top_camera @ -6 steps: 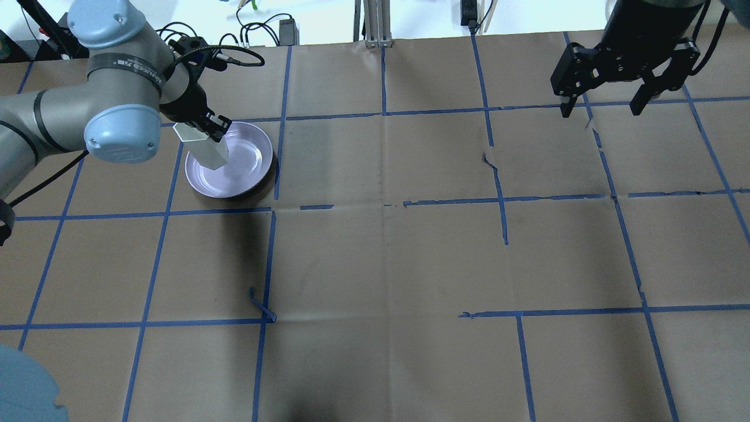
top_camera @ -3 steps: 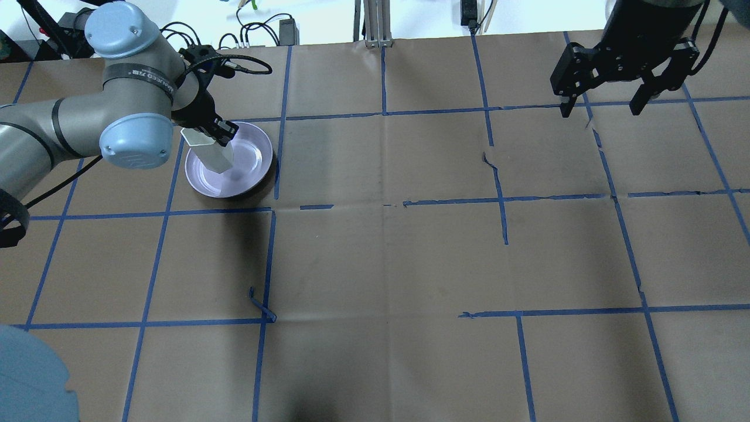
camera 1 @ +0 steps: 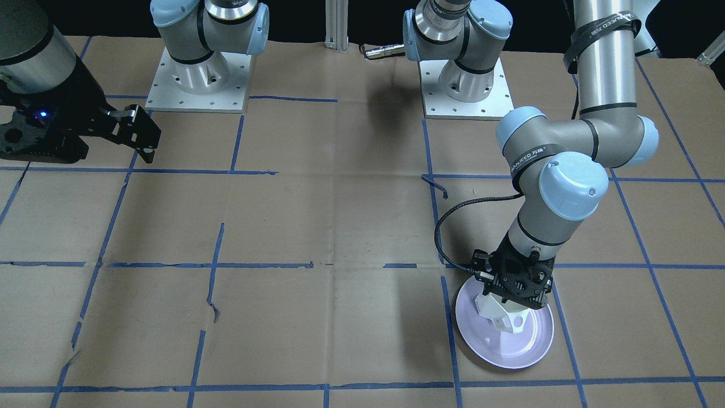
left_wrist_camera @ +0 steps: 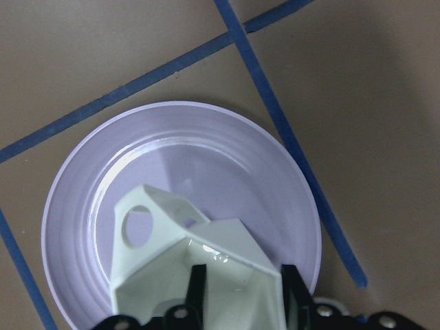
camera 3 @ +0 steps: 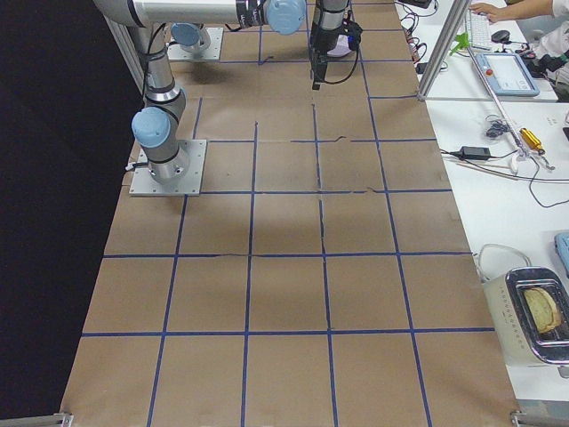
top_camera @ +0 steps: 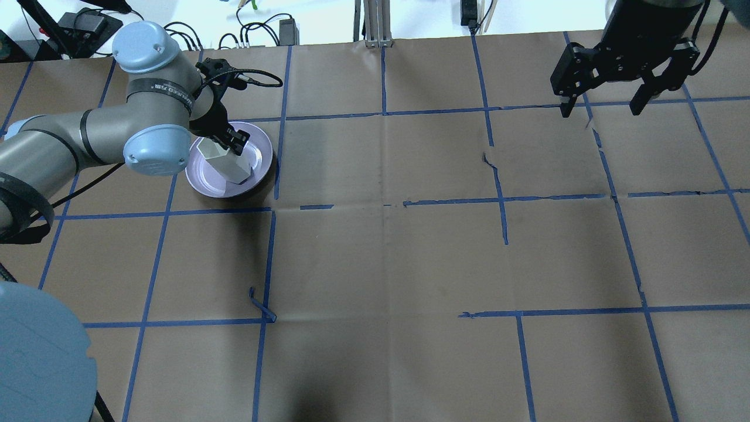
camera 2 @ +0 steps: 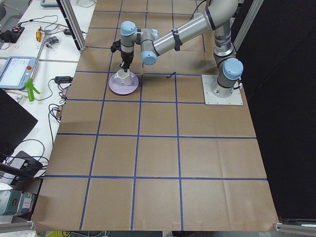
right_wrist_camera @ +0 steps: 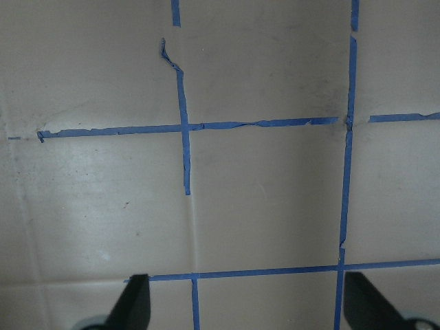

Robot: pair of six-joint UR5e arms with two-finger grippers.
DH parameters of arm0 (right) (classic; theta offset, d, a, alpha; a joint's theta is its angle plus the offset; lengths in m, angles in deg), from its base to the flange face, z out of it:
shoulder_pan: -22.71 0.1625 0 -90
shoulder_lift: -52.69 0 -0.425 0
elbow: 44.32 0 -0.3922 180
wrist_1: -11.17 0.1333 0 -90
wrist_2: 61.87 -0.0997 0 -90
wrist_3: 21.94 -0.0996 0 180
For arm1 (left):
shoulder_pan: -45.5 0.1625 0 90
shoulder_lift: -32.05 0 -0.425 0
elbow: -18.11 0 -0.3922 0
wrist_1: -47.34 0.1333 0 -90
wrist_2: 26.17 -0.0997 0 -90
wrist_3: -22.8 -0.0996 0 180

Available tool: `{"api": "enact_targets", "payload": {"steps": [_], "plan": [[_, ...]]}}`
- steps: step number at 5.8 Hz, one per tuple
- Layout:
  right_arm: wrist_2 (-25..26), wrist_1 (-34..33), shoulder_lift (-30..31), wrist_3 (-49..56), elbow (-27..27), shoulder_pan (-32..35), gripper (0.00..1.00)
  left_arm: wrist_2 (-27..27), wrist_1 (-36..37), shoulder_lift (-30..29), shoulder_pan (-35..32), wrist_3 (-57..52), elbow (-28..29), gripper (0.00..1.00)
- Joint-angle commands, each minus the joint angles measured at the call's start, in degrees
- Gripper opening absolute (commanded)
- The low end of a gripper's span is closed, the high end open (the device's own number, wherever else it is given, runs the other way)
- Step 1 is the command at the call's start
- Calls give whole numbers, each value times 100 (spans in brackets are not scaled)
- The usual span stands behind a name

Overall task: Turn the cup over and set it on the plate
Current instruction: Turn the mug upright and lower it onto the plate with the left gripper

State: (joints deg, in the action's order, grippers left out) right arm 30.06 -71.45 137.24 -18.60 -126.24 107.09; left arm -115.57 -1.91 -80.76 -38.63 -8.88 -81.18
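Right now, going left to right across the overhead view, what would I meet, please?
Round pale lavender plate, overlapped by the white faceted cup at the left gripper → silver aluminium post → tear in the brown paper → open black right gripper.

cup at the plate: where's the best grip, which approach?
Across the cup's opposite flat facets, coming from above with the handle off to one side. The left tool is opening at the cup now; flat faces seat the pads; the angular loop would twist.
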Motion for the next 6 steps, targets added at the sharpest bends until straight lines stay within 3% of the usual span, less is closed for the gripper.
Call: {"api": "enact_targets", "payload": {"steps": [1,3,4,6], "plan": [[0,0,0,0,0,0,100,10,12,-14,2,13,24,99],[0,0,0,0,0,0,100,-8,-93,222,-50,536,198,99],[0,0,0,0,0,0,100,-25,-598,363,-85,1219,417,99],[0,0,0,0,0,0,100,-60,-2336,793,-409,1943,1381,99]]}}
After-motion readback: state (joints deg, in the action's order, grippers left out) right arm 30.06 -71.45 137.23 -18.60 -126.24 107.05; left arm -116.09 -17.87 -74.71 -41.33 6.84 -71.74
